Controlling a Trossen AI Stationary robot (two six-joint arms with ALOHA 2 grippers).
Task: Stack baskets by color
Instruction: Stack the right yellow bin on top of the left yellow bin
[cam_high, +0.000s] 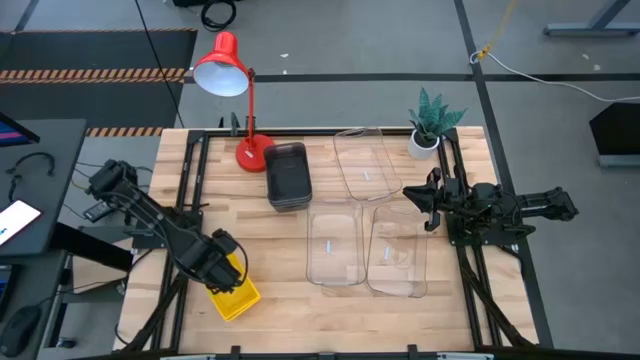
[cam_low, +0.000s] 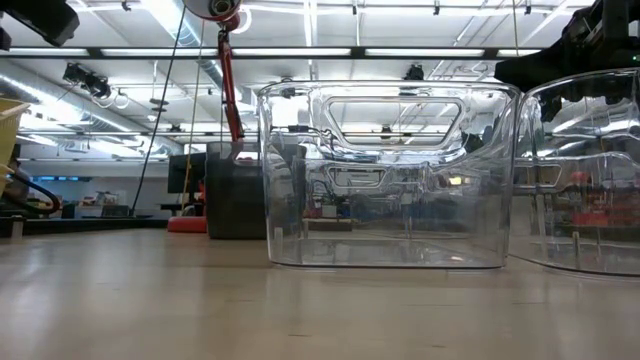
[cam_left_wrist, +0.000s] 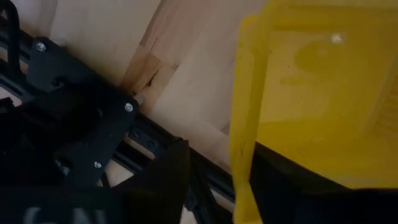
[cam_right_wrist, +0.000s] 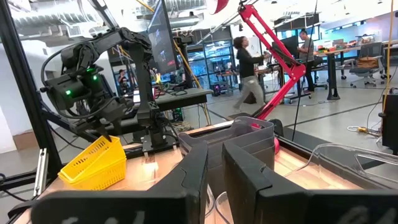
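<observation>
- My left end effector (cam_high: 222, 268) sits at the yellow baskets (cam_high: 233, 295) by the counter's (cam_high: 290, 300) front-left edge, fingers apart around one wall.
- Grey baskets (cam_high: 288, 176) stand stacked beside the red lamp (cam_high: 232, 90).
- Three clear baskets (cam_high: 334, 245) crowd the middle.
- My right end effector (cam_high: 424, 197) hovers beside them, fingers nearly together, empty.

My wooden table (cam_high: 280, 290) carried a red desk lamp (cam_high: 240, 95) and a potted plant (cam_high: 430, 125) along its far edge, a dark grey basket stack (cam_high: 287, 176) beside the lamp, three clear baskets (cam_high: 335, 245) mid-table, and a yellow basket (cam_high: 235, 297) near its left front corner.
</observation>
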